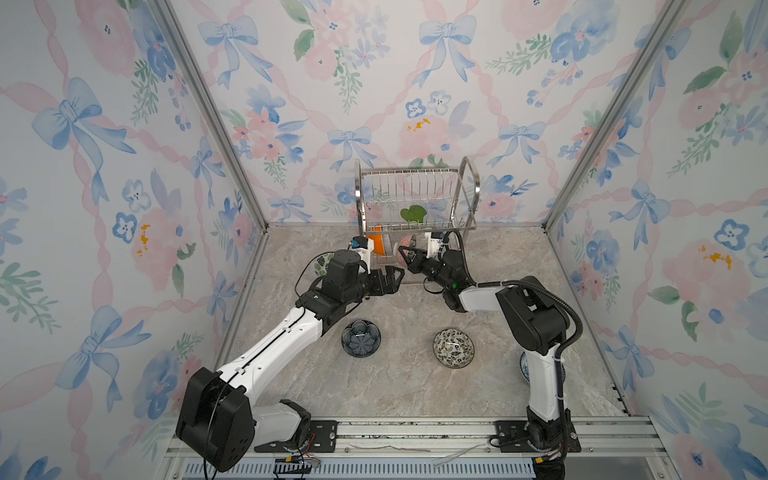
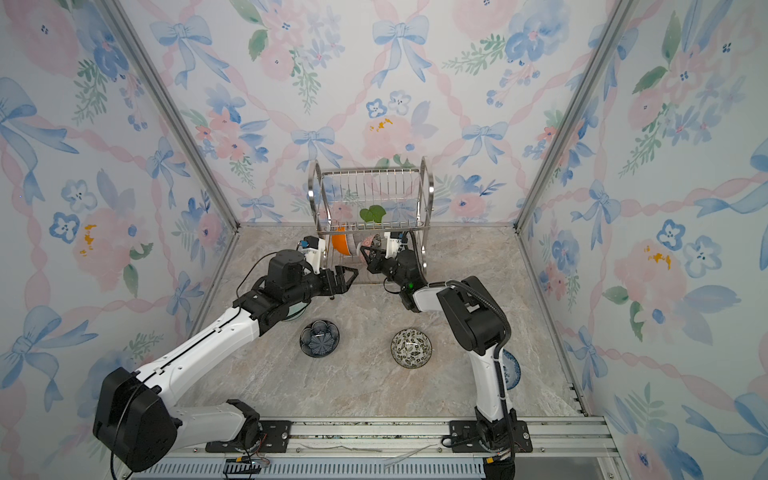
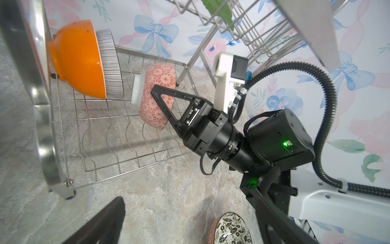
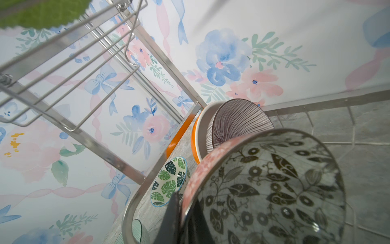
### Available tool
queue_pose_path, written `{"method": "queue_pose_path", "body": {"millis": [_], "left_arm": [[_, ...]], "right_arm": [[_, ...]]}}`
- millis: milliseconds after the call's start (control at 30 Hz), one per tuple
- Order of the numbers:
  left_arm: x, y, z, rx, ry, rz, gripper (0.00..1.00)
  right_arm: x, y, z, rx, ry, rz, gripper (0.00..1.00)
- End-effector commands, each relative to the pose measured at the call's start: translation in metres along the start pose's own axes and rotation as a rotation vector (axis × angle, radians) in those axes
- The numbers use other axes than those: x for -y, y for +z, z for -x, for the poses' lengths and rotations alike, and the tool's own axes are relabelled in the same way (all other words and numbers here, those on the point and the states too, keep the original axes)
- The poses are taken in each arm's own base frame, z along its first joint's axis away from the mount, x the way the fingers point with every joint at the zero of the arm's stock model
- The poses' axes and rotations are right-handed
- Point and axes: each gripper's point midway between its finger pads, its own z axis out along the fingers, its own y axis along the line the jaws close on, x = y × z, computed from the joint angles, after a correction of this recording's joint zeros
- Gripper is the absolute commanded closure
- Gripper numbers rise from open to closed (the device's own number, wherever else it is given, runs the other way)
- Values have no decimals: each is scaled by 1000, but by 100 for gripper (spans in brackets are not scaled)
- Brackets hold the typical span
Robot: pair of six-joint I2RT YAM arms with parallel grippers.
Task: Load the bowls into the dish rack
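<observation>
The dish rack (image 1: 473, 183) (image 2: 428, 187) (image 3: 126, 135) (image 4: 105, 156) stands at the back wall. On its lower tier an orange bowl (image 1: 376, 245) (image 3: 78, 61) leans on edge with a purple-lined bowl (image 3: 110, 63) (image 4: 240, 124) nested in it. Beside them my right gripper (image 1: 402, 250) (image 2: 363, 250) (image 3: 155, 89) (image 4: 184, 208) is shut on the rim of a tilted black-white leaf bowl (image 3: 157, 93) (image 4: 274, 186). My left gripper (image 1: 397, 278) (image 2: 349, 276) (image 3: 190, 211) hangs open and empty before the rack.
On the table lie a dark blue flower bowl (image 1: 360, 337) (image 2: 319, 338), another black-white leaf bowl (image 1: 453, 348) (image 3: 232, 230), a green-leaf bowl (image 1: 323, 264) (image 4: 169, 181) left of the rack, and a blue-white bowl (image 2: 511, 368) behind the right arm. A green leaf (image 1: 413, 215) lies on the upper tier.
</observation>
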Motion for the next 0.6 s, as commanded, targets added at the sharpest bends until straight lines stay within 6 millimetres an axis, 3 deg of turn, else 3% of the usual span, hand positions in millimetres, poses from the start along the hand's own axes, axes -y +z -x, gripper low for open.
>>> {"method": "queue_pose_path", "body": {"millis": [0, 567], "left_arm": [[-4, 2, 4, 1, 18, 22, 2], [-10, 6, -1, -22, 27, 41, 2]], "right_arm": [[-22, 8, 42, 147, -51, 88, 100], [9, 24, 53, 220, -30, 48, 100]]}}
